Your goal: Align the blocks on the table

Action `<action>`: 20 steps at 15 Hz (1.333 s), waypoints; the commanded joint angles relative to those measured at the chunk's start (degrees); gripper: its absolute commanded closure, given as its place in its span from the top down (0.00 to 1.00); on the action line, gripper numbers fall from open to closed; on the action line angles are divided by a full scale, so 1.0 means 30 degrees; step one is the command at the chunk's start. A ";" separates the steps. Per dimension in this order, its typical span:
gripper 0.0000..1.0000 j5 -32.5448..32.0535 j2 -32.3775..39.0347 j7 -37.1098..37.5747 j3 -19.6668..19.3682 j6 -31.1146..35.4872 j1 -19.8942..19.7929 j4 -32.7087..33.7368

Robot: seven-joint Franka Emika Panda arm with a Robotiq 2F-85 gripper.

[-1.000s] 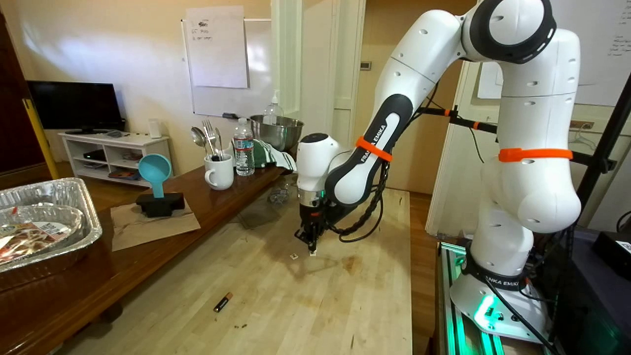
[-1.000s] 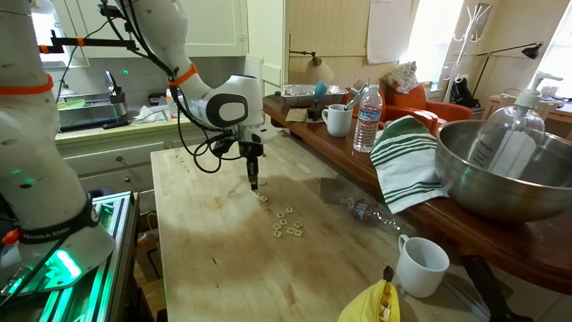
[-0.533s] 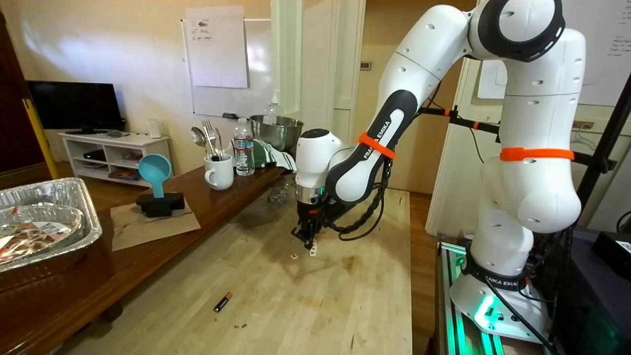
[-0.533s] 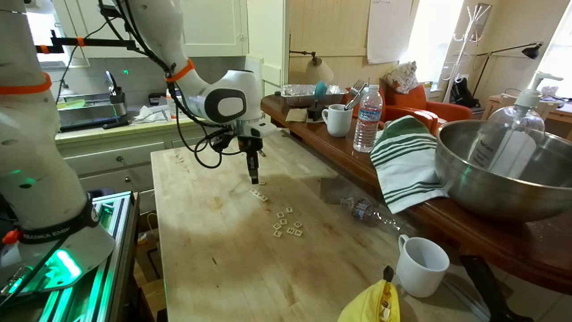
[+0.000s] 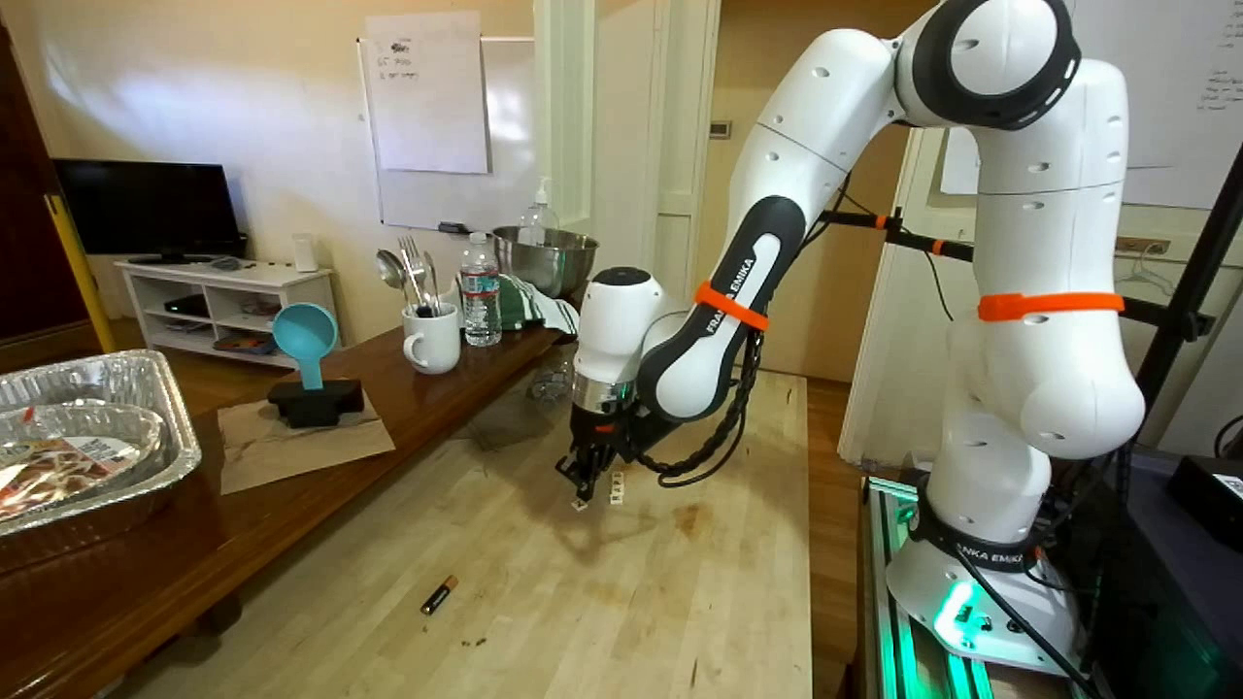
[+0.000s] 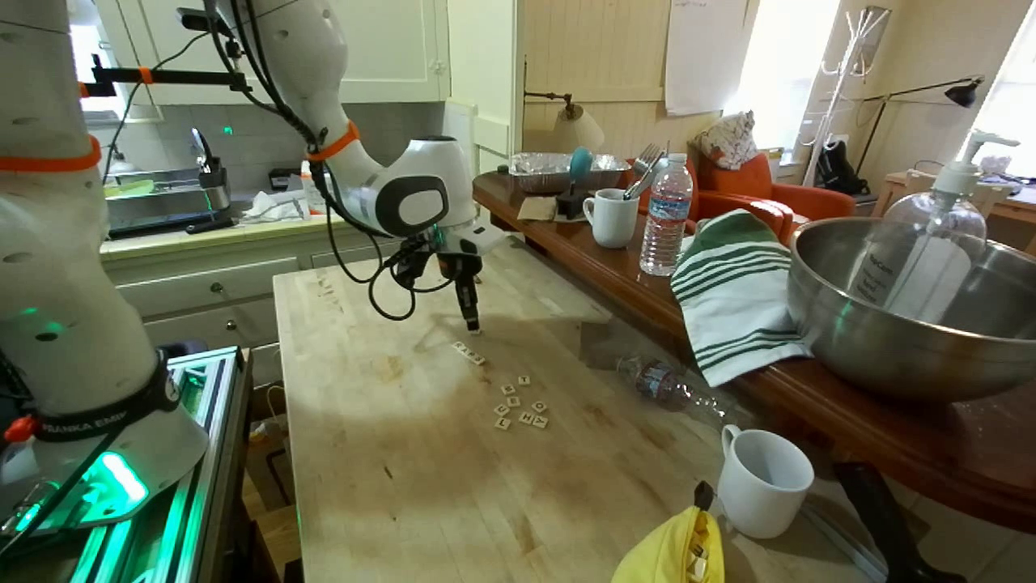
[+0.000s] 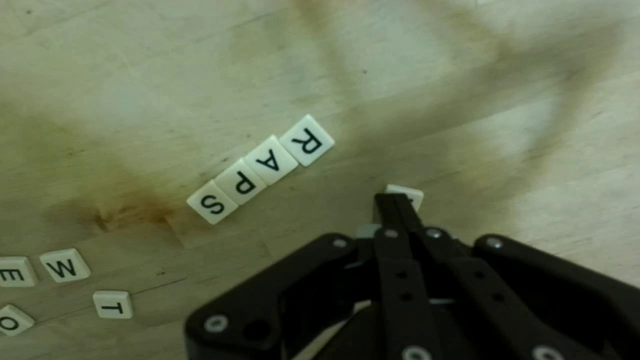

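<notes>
The blocks are small cream letter tiles on the pale wood table (image 5: 699, 602). Tiles reading S, P, A, R form a touching row (image 7: 241, 182) in the wrist view; the R tile (image 7: 307, 140) sits slightly offset. The row also shows in both exterior views (image 5: 617, 488) (image 6: 469, 353). A single tile (image 7: 406, 192) lies apart from the row, partly hidden under my gripper (image 7: 391, 195). The fingers are together with nothing visible between them. In both exterior views the gripper (image 5: 584, 496) (image 6: 473, 328) is low at that tile; whether it touches cannot be told.
Several loose tiles (image 6: 526, 419) lie scattered on the table, including a W tile (image 7: 65, 265) and a T tile (image 7: 113, 304). A battery (image 5: 439, 595), a crushed bottle (image 6: 668, 382), a white mug (image 6: 765, 483) and a yellow pouch (image 6: 672, 551) also lie there. A raised brown counter (image 5: 418, 408) borders it.
My gripper has lifted off the end of the tile row, moved sideways and come down at the single tile. The whole row is now uncovered. The tiles look unmoved over the last half second.
</notes>
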 commanded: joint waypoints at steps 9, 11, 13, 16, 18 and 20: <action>0.00 0.0948 0.2122 -0.1205 -0.1574 0.1454 0.0970 0.1400; 0.00 0.0671 0.2316 -0.0916 -0.2412 0.1403 0.1235 0.1758; 0.00 0.0326 0.2584 -0.0559 -0.3412 0.1245 0.1517 0.2181; 0.00 -0.0552 0.2959 0.0270 -0.5245 0.0722 0.2130 0.2679; 0.00 -0.1313 0.3098 0.1181 -0.6594 0.0278 0.2668 0.2901; 0.00 -0.2332 0.3141 0.2162 -0.7830 -0.0430 0.3251 0.3043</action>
